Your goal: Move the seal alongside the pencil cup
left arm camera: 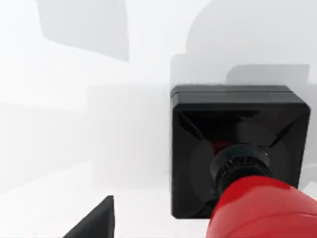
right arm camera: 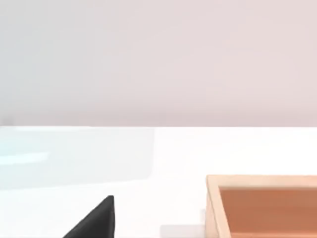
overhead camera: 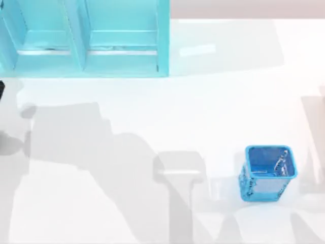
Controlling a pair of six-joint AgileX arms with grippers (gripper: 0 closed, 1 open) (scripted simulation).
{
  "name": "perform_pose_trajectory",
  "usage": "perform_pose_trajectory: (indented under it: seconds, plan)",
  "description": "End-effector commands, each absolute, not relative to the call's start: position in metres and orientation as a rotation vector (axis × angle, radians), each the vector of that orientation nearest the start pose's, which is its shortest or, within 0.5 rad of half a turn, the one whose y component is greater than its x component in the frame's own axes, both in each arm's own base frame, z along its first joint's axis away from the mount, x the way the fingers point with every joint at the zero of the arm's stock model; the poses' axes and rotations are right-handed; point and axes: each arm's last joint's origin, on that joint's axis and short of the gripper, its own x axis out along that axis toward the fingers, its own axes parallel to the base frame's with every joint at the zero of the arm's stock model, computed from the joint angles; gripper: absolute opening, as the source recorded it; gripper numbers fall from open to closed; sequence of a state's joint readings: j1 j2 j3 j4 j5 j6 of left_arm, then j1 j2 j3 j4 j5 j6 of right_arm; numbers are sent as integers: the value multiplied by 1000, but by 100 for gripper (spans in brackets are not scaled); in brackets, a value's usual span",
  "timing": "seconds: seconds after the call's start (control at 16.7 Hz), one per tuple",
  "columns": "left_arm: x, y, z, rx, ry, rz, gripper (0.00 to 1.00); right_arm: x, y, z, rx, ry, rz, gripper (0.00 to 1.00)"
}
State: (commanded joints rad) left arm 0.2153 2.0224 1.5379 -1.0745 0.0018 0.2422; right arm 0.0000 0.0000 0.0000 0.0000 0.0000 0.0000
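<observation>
The seal [left arm camera: 237, 148] lies close under my left wrist camera: a black square block base on the white table, with its glossy red knob rising toward the lens. A black corner of my left gripper [left arm camera: 94, 223] shows beside it, apart from the base. The pencil cup [overhead camera: 268, 173], shiny blue with a square rim, stands upright at the table's front right in the top view. A black corner of my right gripper [right arm camera: 94, 220] hangs over bare table.
A large light-turquoise shelf unit [overhead camera: 84, 38] stands along the back left. A dark sliver [overhead camera: 1, 91] sits at the top view's left edge. A shallow orange-brown box [right arm camera: 262, 206] lies near the right gripper.
</observation>
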Motion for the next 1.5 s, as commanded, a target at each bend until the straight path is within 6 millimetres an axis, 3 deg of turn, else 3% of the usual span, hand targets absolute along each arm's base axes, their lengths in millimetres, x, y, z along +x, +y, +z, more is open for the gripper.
perform_pose_trajectory:
  seconds: [0.18,0.42,1.2,1.5]
  plan:
    - [373,86,151,16,1570,-16,100,106,-1,160,0,0,0,100]
    - [373,86,149,15,1571,-16,100,106,-1,160,0,0,0,100]
    - [373,86,149,15,1571,-16,2,106,-1,160,0,0,0,100]
    - [373,86,149,15,1571,-16,0,106,-1,160,0,0,0,100]
